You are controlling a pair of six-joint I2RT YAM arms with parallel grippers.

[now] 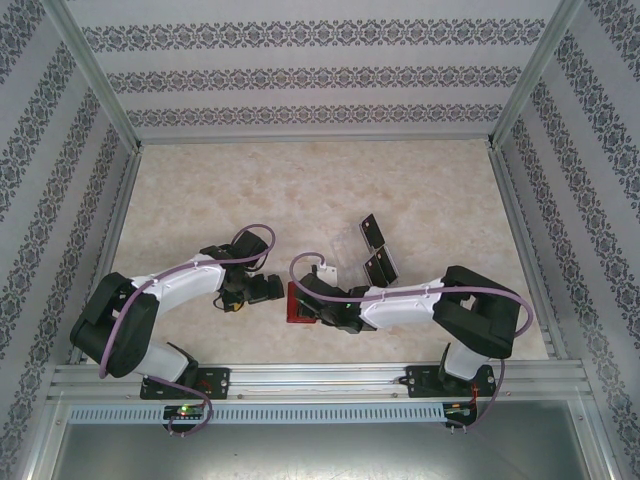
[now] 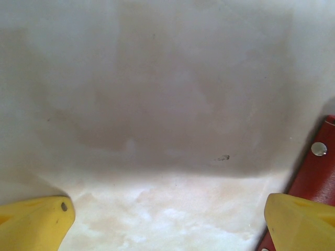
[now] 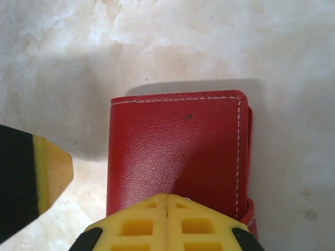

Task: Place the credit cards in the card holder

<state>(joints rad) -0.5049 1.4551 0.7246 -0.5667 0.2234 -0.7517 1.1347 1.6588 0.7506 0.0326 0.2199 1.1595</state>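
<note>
Near the front edge of the counter (image 1: 300,190), about midway along it, the right gripper (image 3: 167,203) has its fingers pressed together over the closed red card holder (image 3: 178,151), seemingly to pin it. Just beside the holder's left edge, the left gripper (image 2: 167,219) gapes wide, probably ready to lift the cover. The credit cards (image 1: 378,262) stand farther back, apart.

Pale beige marbled table (image 1: 300,180), seen from above. Grey floral-striped wallpaper panels (image 1: 320,75) on the far side and both flanks, framed by aluminium posts (image 1: 95,75). Slotted metal rail (image 1: 320,412) along the near edge. Faint clear plastic tray (image 1: 345,245) just right of the table's middle. Small dark speck (image 2: 222,157) on the surface, seen close up.
</note>
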